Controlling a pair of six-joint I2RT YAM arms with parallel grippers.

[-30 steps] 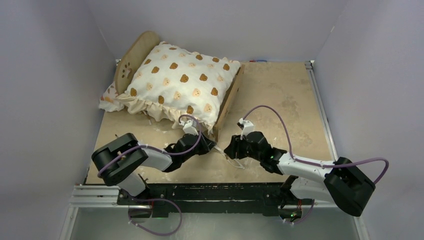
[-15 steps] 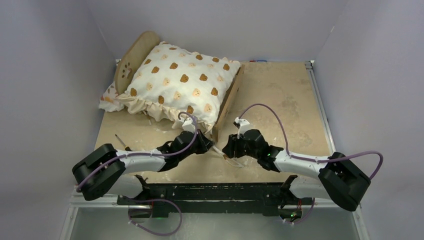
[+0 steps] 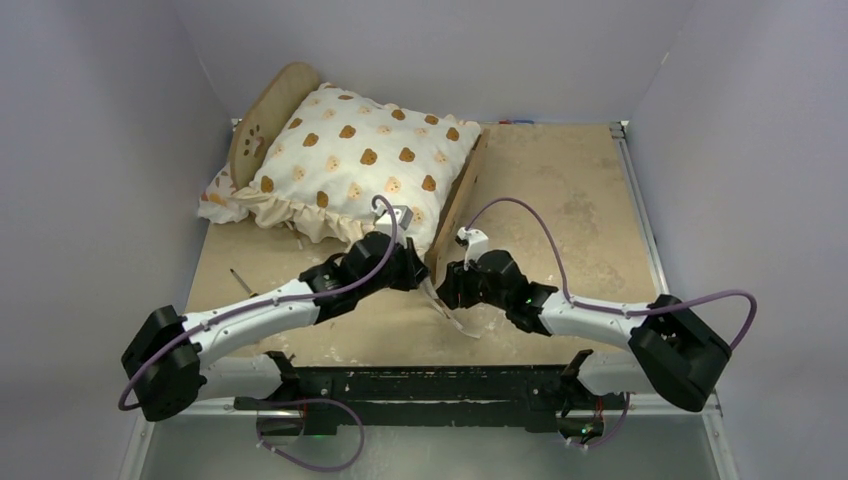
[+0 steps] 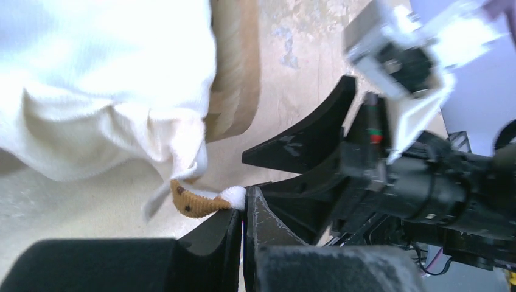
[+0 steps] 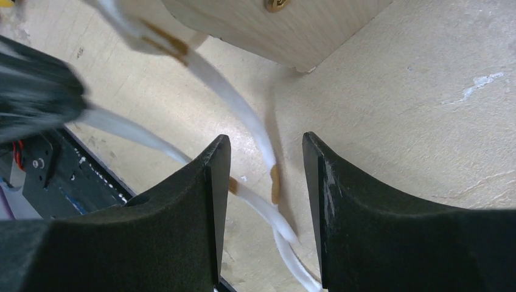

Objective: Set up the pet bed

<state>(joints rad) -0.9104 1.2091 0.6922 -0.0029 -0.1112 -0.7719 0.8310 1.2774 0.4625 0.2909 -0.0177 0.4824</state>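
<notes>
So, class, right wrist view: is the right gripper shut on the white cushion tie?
No; the right gripper stands open, the white cushion tie running loose between its fingers.

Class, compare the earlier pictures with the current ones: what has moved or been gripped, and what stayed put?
The left arm rose by the near corner of the cushion, and the left claw closed, pinching a cushion tie. The right claw edged forward and left, open, with the ties between its fingers. The cushion and bed stayed put.
</notes>
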